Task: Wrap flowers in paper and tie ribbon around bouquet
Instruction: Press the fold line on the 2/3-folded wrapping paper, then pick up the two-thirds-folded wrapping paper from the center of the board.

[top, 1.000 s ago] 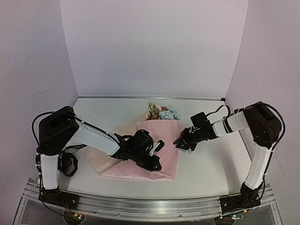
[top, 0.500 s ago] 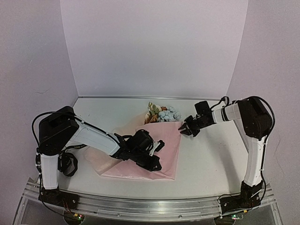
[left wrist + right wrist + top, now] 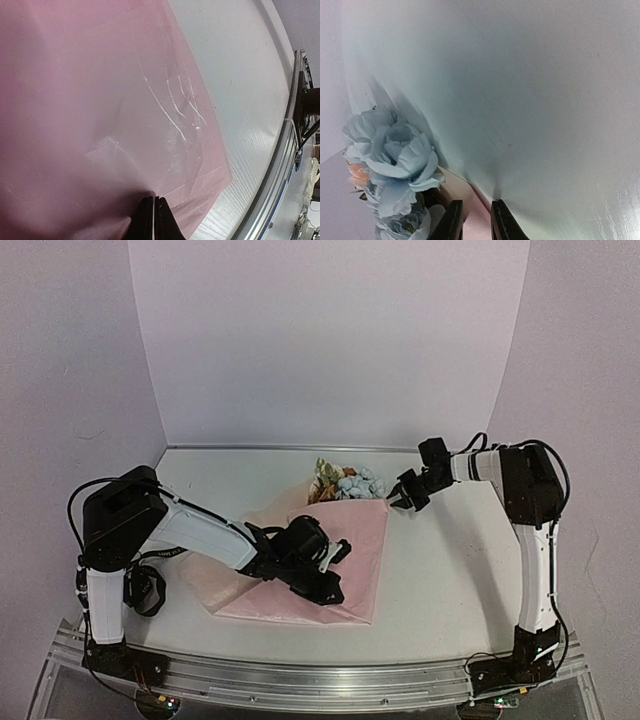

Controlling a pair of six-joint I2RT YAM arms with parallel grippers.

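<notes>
Within pink paper [image 3: 362, 540], flowers [image 3: 349, 481]

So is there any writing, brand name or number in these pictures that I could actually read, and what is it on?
No text can be read in any view.
On the pink paper: nothing printed, only creases.
On the flowers: no tag or label in view.
On the left arm: a small dark mark low on its white cover, possibly lettering, too small to read.
</notes>
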